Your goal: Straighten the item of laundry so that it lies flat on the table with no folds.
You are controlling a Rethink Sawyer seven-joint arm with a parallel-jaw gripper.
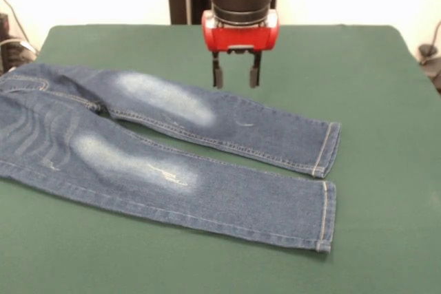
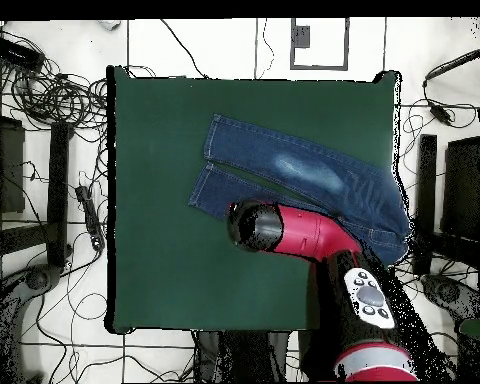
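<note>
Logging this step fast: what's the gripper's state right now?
Gripper: open, holding nothing, hovering above the jeans.

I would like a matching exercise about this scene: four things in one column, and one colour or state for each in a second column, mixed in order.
Column 1:
1. jeans
2. table
3. tool
4. arm housing above the tool

Column 2:
A. dark green top
B. red
C. open, hanging above one trouser leg, holding nothing
D. blue denim, spread out with both legs apart

Right pairs: 1-D, 2-A, 3-C, 4-B
</note>
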